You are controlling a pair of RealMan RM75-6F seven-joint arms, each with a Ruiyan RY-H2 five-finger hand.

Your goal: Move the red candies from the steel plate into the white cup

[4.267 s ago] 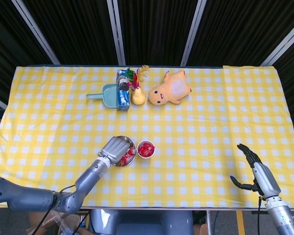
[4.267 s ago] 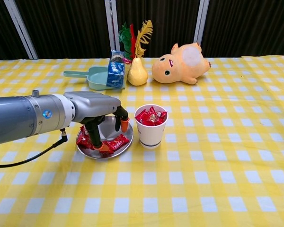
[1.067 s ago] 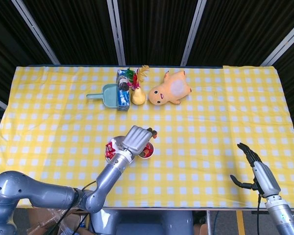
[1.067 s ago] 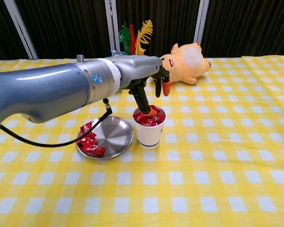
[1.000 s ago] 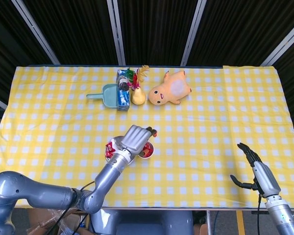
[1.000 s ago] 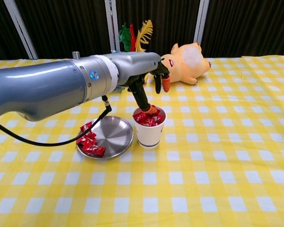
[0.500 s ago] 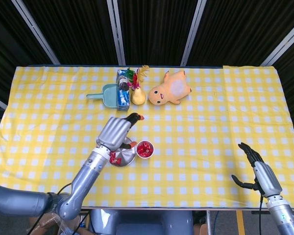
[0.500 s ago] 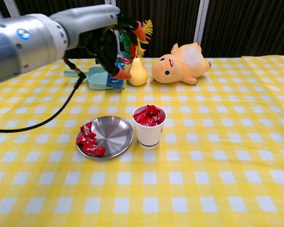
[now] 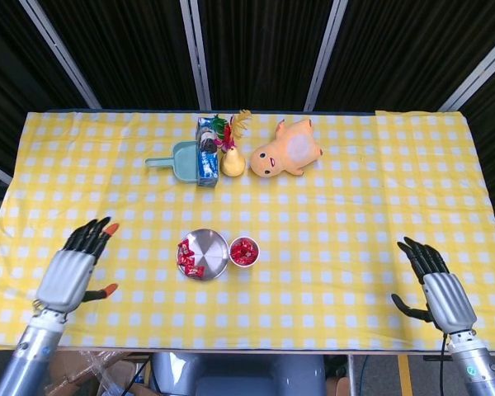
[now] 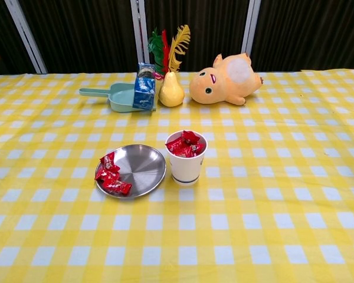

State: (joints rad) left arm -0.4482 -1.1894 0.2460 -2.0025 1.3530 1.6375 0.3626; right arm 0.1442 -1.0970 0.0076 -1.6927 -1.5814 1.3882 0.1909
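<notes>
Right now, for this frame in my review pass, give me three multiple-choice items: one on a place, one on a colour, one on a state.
1. Where do the red candies left on the steel plate lie in the chest view?
A. on its left part
B. at its centre
C. on its right rim

2. What colour is the dustpan?
A. red
B. teal
C. white

3. How is the left hand?
A. holding a candy
B. pressing on the cup
C. open, holding nothing

Answers:
1. A: the red candies are clustered on the left of the steel plate.
2. B: the dustpan beside the pear is teal.
3. C: the left hand is away from the white cup, fingers spread.
</notes>
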